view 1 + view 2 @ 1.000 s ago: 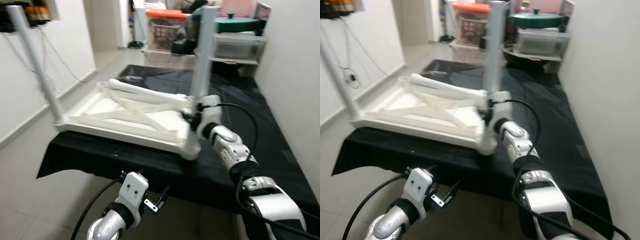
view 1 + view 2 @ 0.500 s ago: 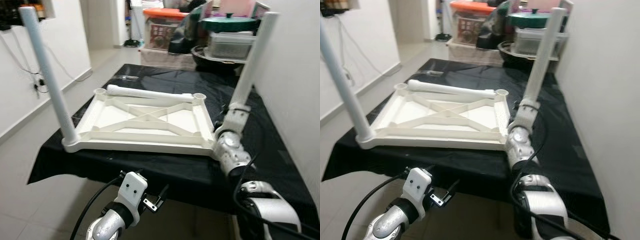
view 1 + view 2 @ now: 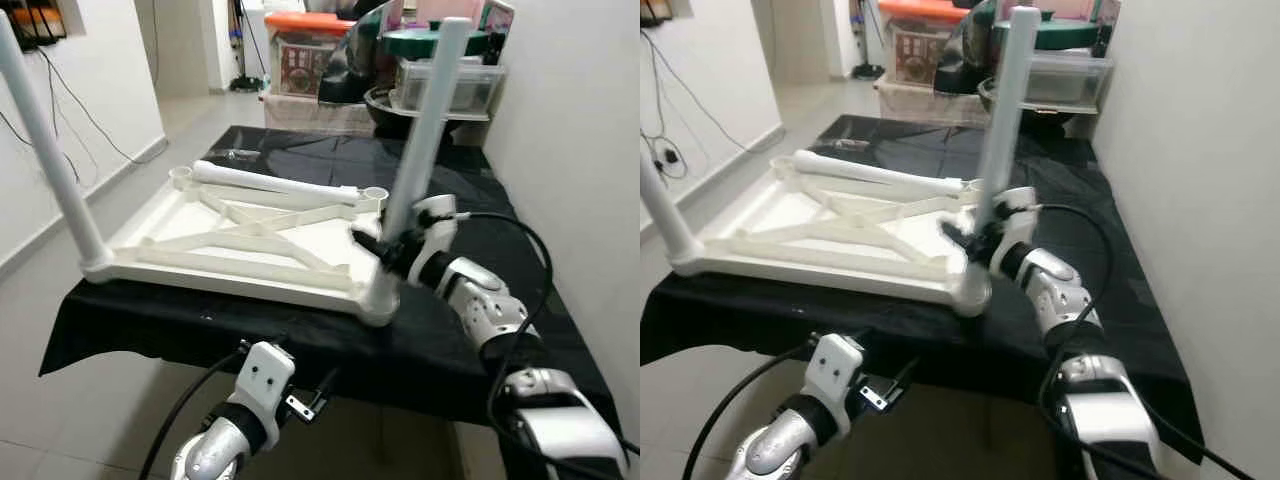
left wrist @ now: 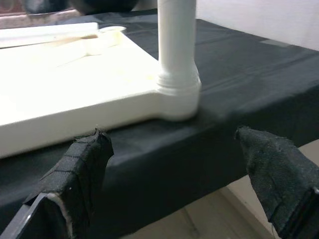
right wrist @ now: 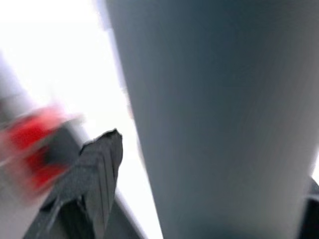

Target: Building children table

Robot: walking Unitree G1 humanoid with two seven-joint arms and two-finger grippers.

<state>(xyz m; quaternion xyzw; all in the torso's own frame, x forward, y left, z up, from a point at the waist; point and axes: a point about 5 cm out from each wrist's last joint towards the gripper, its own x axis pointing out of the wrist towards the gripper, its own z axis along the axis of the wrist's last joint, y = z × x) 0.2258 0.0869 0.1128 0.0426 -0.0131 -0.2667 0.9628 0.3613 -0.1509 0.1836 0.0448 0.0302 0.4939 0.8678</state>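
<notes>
So there's a long table covered in black cloth (image 3: 480, 190) running up the middle of the frame, and the upside-down white plastic children's tabletop with the X-braced underside (image 3: 240, 235) sits on its near end, a bit left of centre. 2 white tube legs are standing up out of it: one at the near right corner (image 3: 420, 140), tilted slightly, and another at the near left corner (image 3: 45, 150) along the left edge of the frame. A 3rd loose white leg (image 3: 270, 183) lies flat across the far side of the tabletop.

The right gripper (image 3: 385, 248) is at centre-right, wrapped around the near right leg just above its socket, fingers clamped on either side of the tube; in its wrist view the tube sits between the 2 black fingers (image 5: 92, 174).

The left gripper (image 4: 174, 169) hangs low at the bottom centre, below the table edge, fingers spread wide and holding nothing, with the corner socket (image 4: 178, 97) just beyond it.
</notes>
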